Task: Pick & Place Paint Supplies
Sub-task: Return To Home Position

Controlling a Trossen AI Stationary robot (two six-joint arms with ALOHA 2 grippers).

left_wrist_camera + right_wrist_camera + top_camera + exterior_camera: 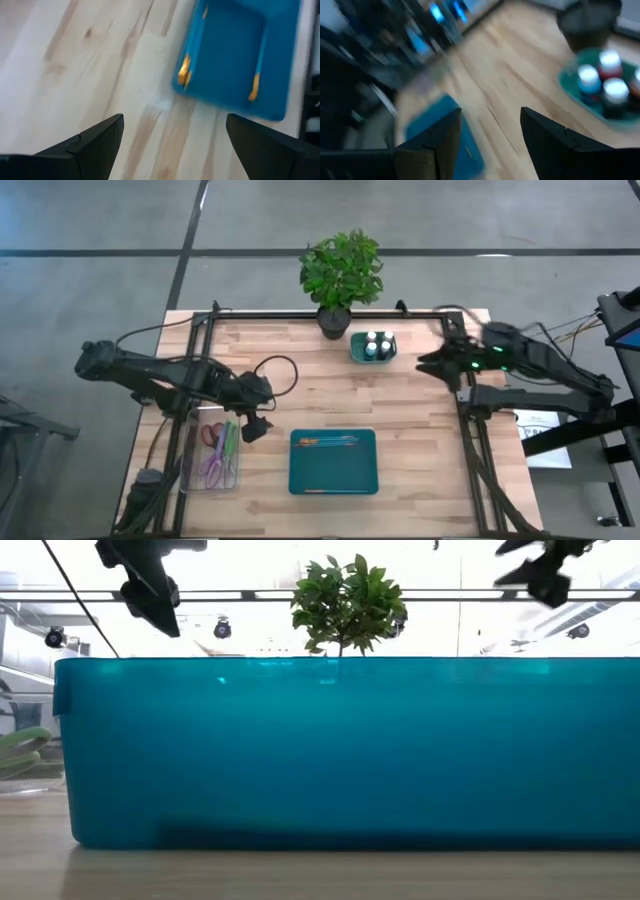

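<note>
Green bin (356,352), upper middle, is holding paint bottles (378,345); left claw (250,428) and right claw (428,364) are hanging open, probably going home next.

Robotics lab / test bay by the look: bare grey concrete floor (100,240) w/ dark seams, wood-top table (420,420) boxed in a black metal frame (270,314), left arm (160,370) & right arm (545,365) mounted at its sides. Loose cable (283,366) across the top, overhead rails (230,595) behind; only decor is a potted plant (342,268) at the far edge.

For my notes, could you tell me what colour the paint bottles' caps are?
White caps, clearest in the right wrist view.
</note>
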